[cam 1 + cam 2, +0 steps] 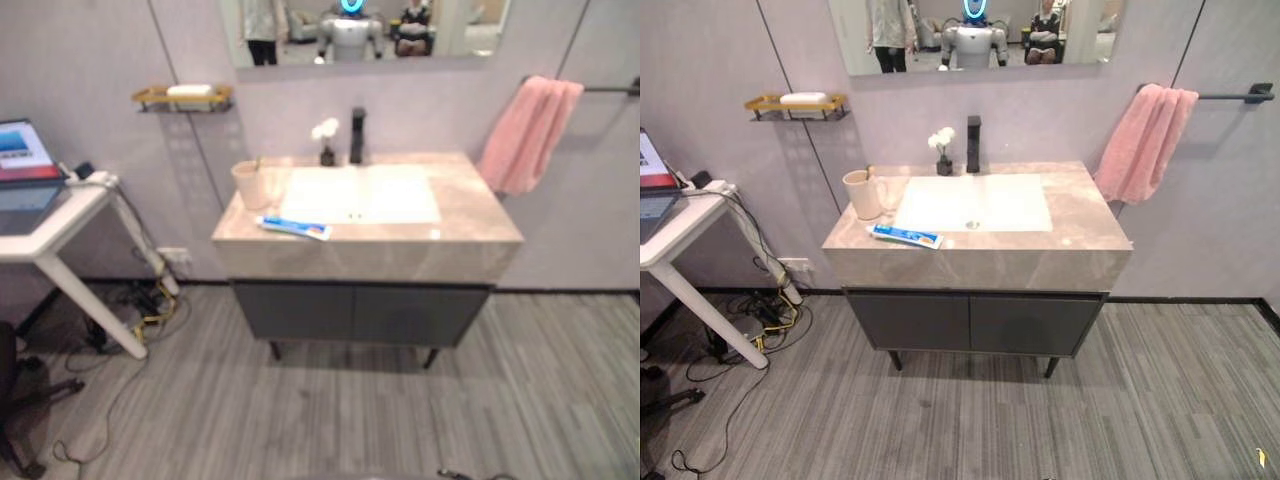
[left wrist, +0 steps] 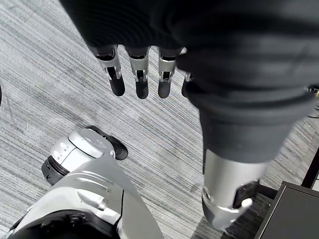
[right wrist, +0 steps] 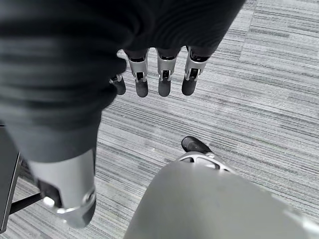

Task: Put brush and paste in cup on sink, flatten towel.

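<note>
Still, both my left hand [image 2: 144,74] and right hand [image 3: 159,74] are hanging slack-fingered and empty while the paste [image 1: 904,236] is lying lengthwise along the counter's [image 1: 1080,245] front-left edge, nearer my left.

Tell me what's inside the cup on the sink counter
The cup stands at the counter's left side. A thin handle, apparently the brush, pokes above its rim; the cup wall hides the rest. The toothpaste tube is not inside: it lies flat on the counter nearby.
</note>
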Robot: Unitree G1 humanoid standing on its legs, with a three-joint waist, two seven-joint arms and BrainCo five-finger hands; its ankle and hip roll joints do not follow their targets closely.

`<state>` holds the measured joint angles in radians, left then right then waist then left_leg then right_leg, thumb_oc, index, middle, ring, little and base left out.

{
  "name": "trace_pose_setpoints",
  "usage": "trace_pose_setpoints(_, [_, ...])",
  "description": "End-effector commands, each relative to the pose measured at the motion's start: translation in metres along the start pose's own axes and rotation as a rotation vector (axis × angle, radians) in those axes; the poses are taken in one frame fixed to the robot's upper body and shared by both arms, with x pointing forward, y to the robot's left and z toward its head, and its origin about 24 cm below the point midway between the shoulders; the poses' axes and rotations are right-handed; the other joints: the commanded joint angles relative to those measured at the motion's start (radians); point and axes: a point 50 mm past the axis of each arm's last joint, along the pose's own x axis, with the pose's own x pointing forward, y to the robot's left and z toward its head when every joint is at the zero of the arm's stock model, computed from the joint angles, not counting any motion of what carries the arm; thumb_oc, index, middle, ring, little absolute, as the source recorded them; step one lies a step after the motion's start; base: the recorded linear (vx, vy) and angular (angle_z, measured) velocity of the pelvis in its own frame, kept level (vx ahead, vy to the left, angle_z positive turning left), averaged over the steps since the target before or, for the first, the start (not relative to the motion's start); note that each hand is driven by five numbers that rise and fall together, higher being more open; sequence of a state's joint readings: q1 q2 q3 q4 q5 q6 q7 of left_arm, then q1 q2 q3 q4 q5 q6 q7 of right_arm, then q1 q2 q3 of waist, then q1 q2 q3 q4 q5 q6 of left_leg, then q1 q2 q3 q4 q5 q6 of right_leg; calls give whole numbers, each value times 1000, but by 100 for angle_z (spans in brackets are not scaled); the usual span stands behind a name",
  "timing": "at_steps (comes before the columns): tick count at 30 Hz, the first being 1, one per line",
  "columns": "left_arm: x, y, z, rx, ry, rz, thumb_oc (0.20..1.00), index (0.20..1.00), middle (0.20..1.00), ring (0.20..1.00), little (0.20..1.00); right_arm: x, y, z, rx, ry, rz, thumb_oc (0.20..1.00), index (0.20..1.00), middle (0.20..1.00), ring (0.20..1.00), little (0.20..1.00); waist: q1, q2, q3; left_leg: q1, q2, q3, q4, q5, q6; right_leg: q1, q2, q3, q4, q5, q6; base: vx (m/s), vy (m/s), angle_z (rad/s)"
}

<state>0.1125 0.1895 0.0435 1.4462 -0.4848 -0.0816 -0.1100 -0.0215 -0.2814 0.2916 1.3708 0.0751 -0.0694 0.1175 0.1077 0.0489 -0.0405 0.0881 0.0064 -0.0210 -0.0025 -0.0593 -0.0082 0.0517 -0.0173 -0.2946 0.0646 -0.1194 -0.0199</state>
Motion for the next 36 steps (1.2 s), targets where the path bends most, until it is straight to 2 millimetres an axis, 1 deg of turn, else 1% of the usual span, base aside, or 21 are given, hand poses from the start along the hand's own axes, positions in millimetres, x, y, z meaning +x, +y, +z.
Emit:
trace_pose_setpoints(1, [-1, 9, 8, -48, -23, 38, 1000, 1000, 1000, 1000, 1000, 1, -3, 7, -119, 15, -8, 1000, 1000, 1000, 1000, 1000, -1, -80, 0, 19, -55, -10, -85, 23, 11, 73, -39, -27, -152, 74, 83, -8, 12, -4])
trace_pose_setpoints(4, [-1, 13, 16, -280, -83, 66, 1000, 1000, 1000, 1000, 1000, 1, -1, 7, -185, 19, -9, 1000, 1000, 1000, 1000, 1000, 8, -83, -2, 18, -56, -13, -85, 19, 12, 73, -40, -27, -152, 73, 85, -7, 9, -7])
trace_pose_setpoints(6, [-1, 15, 14, -303, -80, 76, 1000, 1000, 1000, 1000, 1000, 1, -2, 8, -190, 12, -14, 1000, 1000, 1000, 1000, 1000, 7, -83, -2, 18, -56, -12, -85, 19, 12, 72, -40, -25, -152, 73, 87, -3, 2, -2])
trace_pose_setpoints(9, [-2, 14, 4, -255, -37, 79, 1000, 1000, 1000, 1000, 1000, 1, 0, 1, -173, 34, 2, 1000, 1000, 1000, 1000, 1000, -2, -77, -4, 22, -57, 1, -85, 15, 16, 69, -41, -11, -152, 77, 88, -9, 18, -5])
trace_pose_setpoints(14, [-1, 10, 2, -199, -24, 63, 1000, 1000, 1000, 1000, 1000, 1, 2, 2, -184, 29, 4, 1000, 1000, 1000, 1000, 1000, -9, -72, -5, 26, -58, 9, -85, 12, 16, 71, -41, -6, -152, 76, 89, -4, 15, -10])
trace_pose_setpoints(18, [-1, 7, 2, -175, -28, 48, 1000, 1000, 1000, 1000, 1000, 1, 2, 0, -205, 40, 0, 1000, 1000, 1000, 1000, 1000, -15, -72, -1, 30, -58, 8, -85, 11, 17, 75, -41, -5, -152, 75, 88, 0, 0, 0])
trace_pose_setpoints(23, [0, 1, 4, -131, -34, 33, 1000, 1000, 1000, 1000, 1000, 2, 2, 9, -249, 20, -16, 1000, 1000, 1000, 1000, 1000, -19, -74, 5, 32, -56, 11, -85, 12, 17, 75, -39, -2, -152, 76, 86, 0, 0, 0])
trace_pose_setpoints(29, [1, -6, 7, -76, -44, 5, 1000, 1000, 1000, 1000, 1000, 2, 2, 10, -231, 18, -16, 1000, 1000, 1000, 1000, 1000, -22, -76, 13, 32, -52, 9, -85, 14, 15, 77, -35, -4, -152, 73, 82, 6, -12, 0])
trace_pose_setpoints(31, [1, -7, 7, -20, -40, -3, 1000, 1000, 1000, 1000, 1000, 2, 1, 9, -208, 20, -15, 1000, 1000, 1000, 1000, 1000, -25, -78, 20, 32, -49, 4, -85, 15, 14, 79, -31, -6, -152, 71, 78, 17, -41, 1])
trace_pose_setpoints(32, [1, -7, 7, -20, -40, -3, 1000, 1000, 1000, 1000, 1000, 2, 1, 9, -208, 20, -15, 1000, 1000, 1000, 1000, 1000, -25, -78, 20, 32, -49, 4, -85, 15, 14, 79, -31, -7, -152, 71, 78, 12, -53, 3])
trace_pose_setpoints(35, [2, -12, 12, 66, -44, -25, 1000, 1000, 1000, 1000, 1000, 1, -5, 8, -194, 27, -33, 1000, 1000, 1000, 1000, 1000, -29, -81, 35, 21, -44, -6, -81, 18, 11, 73, -25, -12, -152, 70, 71, 10, -61, 3])
trace_pose_setpoints(36, [2, -13, 14, 91, -46, -28, 1000, 1000, 1000, 1000, 1000, 1, -7, 11, -199, 20, -41, 1000, 1000, 1000, 1000, 1000, -31, -83, 41, 14, -42, -6, -74, 18, 10, 69, -24, -12, -152, 70, 70, 7, -70, 2])
